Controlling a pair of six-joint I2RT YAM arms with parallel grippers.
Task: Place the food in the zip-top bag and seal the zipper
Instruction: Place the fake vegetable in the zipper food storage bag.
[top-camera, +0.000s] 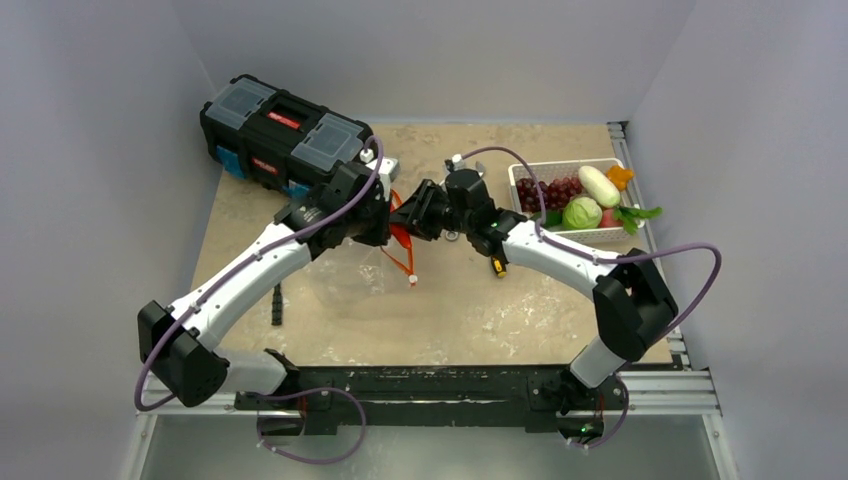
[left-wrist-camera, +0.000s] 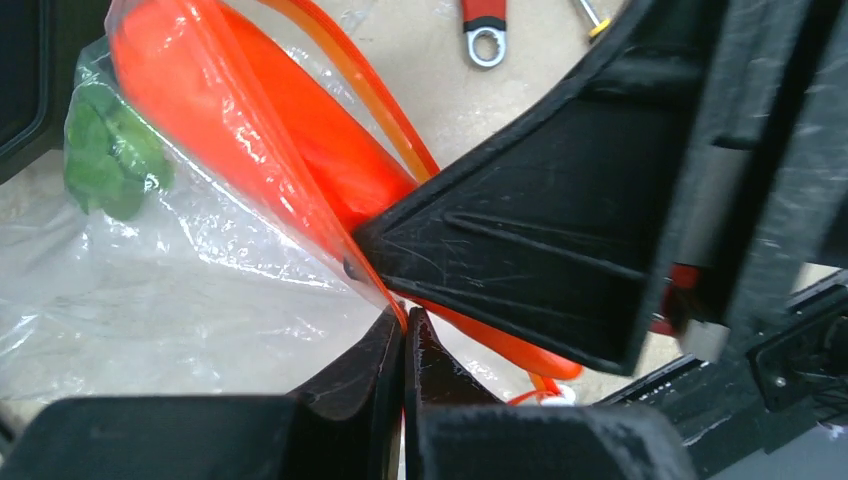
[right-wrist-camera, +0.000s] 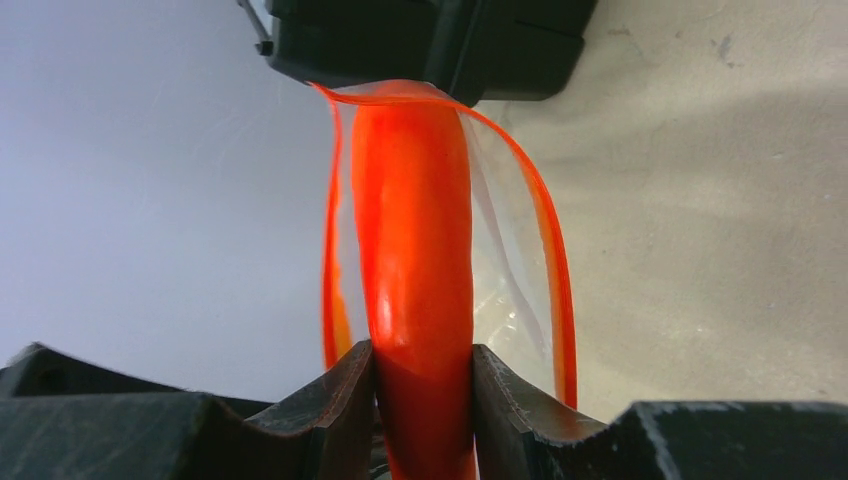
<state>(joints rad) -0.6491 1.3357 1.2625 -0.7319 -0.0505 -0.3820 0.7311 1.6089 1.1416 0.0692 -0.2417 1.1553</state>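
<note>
Right gripper (right-wrist-camera: 420, 352): jaws part-spread, pinching the carrot (right-wrist-camera: 415, 230) toward its narrow end, one finger on each flank. Carrot runs from the fingers toward 12 o'clock in the right wrist view, through the open mouth of the bag (left-wrist-camera: 180, 290). Zipper (right-wrist-camera: 553, 260) arcs round the carrot on both sides, strips apart, mouth unsealed.

Left gripper (left-wrist-camera: 404, 320): jaws pressed together, nipping the bag's rim where the zipper strip enters them. Left wrist view shows the carrot's body and its green leafy end already behind the clear film, at 10 o'clock of the fingers. Wrench (left-wrist-camera: 484, 25) lies on the table at 12 o'clock of that view, apart from the bag.

Top view: both grippers meet tip to tip near the table (top-camera: 480, 320) centre, bag mouth lifted between them, the bag's body trailing on the table toward 7 o'clock. Basket (top-camera: 520, 172) at 2 o'clock holds grapes (top-camera: 560, 190), radish (top-camera: 598, 185), cabbage (top-camera: 582, 212), an orange piece (top-camera: 620, 176), greens (top-camera: 640, 213) and a pink-red fruit (top-camera: 607, 217). Toolbox (top-camera: 285, 135) at 11 o'clock. Screwdriver (top-camera: 498, 266) lies just beside the right forearm.
</note>
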